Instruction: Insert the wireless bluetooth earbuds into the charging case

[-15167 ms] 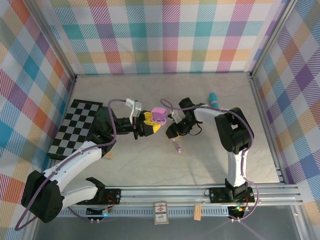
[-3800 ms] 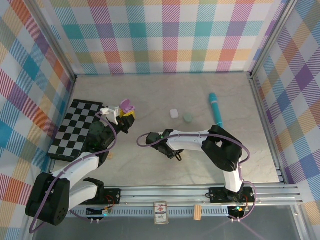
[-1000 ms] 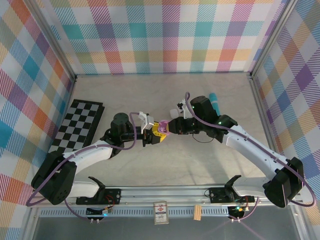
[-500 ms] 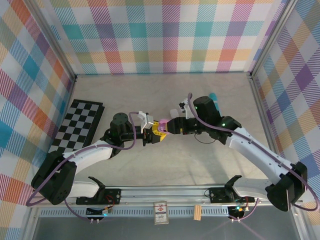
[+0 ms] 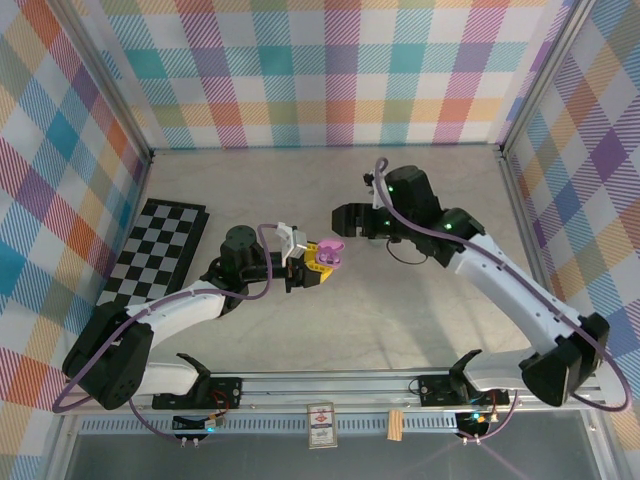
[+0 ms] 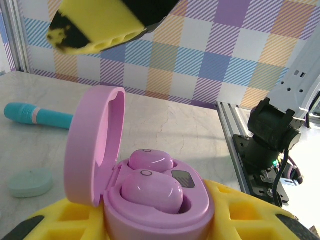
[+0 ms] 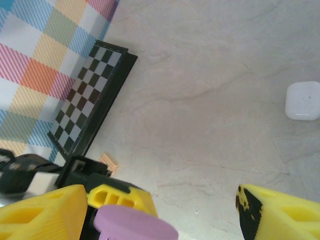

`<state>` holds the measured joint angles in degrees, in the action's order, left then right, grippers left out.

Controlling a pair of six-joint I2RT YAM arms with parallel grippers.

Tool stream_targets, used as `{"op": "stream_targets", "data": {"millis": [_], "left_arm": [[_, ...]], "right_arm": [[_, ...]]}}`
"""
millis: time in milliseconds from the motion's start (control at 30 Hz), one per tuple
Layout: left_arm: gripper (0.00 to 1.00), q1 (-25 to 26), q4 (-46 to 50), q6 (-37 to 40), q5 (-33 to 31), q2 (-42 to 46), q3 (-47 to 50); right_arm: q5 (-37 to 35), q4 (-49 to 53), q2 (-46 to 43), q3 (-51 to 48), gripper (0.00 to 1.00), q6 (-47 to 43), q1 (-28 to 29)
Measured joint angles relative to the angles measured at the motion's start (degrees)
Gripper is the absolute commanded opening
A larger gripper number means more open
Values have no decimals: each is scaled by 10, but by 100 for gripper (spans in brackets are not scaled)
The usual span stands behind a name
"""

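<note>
Seen from above, the pink charging case [image 5: 328, 250] is pinched in the left gripper [image 5: 317, 263] mid-table, with its lid open, presumably offered up for loading. The right gripper [image 5: 345, 218] is held just off it at one o'clock.

On the left wrist, two pink earbuds [image 6: 152, 192] are seen seated in their wells, with the lid at nine o'clock. Only closing appears to be left.

On the right wrist, the fingers [image 7: 40, 210] are spread wide and nothing is held. A white case [image 7: 302, 100] is spotted at two o'clock.

A white rounded-square plastic case [image 7: 302, 100] lies at the right of the pale marble counter [image 7: 200, 125], a black-and-white checkered board [image 7: 90, 100] at the left. A pink plastic charging case [image 7: 135, 223] peeks up between spread yellow fingers [image 7: 280, 212].
</note>
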<state>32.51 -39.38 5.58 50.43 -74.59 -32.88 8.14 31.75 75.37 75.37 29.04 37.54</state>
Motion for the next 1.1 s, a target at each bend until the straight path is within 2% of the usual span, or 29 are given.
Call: {"op": "stream_targets", "data": {"millis": [167, 333, 733, 967, 1100], "left_arm": [[29, 0, -1, -2, -1, 15, 0], [29, 0, -27, -16, -6, 16, 1], [29, 0, -80, -41, -16, 16, 3], [29, 0, -138, -63, -42, 16, 18], [29, 0, -165, -75, -55, 16, 21]], "right_arm": [[4, 25, 28, 8, 79, -18, 0], [16, 37, 17, 4, 79, -32, 0], [40, 5, -117, -89, 81, -2, -2], [163, -144, -129, -182, 82, 123, -29], [225, -247, -117, -221, 80, 205, -31]]}}
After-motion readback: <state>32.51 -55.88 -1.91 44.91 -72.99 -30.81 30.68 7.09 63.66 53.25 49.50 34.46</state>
